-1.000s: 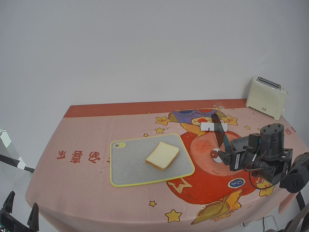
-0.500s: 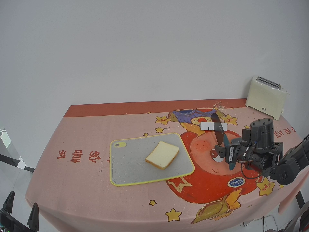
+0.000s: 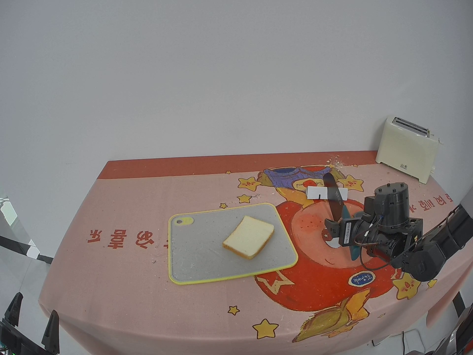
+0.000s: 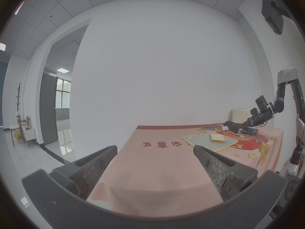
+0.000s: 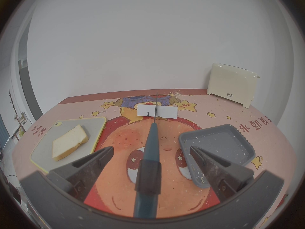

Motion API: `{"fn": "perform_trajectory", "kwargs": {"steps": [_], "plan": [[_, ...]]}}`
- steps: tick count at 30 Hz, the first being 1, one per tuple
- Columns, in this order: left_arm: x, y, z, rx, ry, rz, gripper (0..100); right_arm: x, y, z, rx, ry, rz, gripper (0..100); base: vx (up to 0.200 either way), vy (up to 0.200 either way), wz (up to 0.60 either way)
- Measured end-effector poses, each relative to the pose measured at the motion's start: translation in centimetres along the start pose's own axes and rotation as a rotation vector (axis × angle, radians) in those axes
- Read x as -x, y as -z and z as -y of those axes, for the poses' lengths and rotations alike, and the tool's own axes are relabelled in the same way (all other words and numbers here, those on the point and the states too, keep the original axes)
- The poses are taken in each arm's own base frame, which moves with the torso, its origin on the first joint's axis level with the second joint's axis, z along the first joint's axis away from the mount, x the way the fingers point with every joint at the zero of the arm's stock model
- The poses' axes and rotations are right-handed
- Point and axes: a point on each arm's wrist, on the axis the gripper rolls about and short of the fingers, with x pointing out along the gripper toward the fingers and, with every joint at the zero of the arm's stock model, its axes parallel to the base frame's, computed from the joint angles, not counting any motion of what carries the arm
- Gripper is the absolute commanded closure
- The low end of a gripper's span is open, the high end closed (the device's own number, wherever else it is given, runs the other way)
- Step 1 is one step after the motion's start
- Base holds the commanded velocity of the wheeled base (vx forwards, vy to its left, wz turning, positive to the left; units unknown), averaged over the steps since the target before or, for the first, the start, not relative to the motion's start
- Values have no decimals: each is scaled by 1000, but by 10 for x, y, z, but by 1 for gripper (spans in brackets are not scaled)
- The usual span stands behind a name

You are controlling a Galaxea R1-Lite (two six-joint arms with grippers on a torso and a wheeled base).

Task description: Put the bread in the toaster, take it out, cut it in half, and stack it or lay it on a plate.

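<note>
Our left fingers gape wide, empty, beyond the worktop's left end. The bread lies flat on the cutting board. Our right fingers stand spread either side of the knife handle, not gripping it. The toaster sits at the far right back corner.

Wall: plain white, 12 o'clock.
Ceiling: tiled panels (some lit).
Window: about 10 o'clock, beyond wall's end.
Floor: glossy, pale.
</note>
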Motion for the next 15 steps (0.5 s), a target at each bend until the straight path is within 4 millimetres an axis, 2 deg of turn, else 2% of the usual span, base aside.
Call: {"fn": "perform_trajectory", "kwargs": {"steps": [5,6,15], "plan": [[0,0,0,0,-1,0,0,-2,1,0,2,2,-6,0,0,0,0],[0,0,0,0,-1,0,0,-3,1,-1,3,2,-5,100,0,0,0],[0,0,0,1,0,0,0,-2,2,-3,7,-6,-6,100,0,0,0]]}}
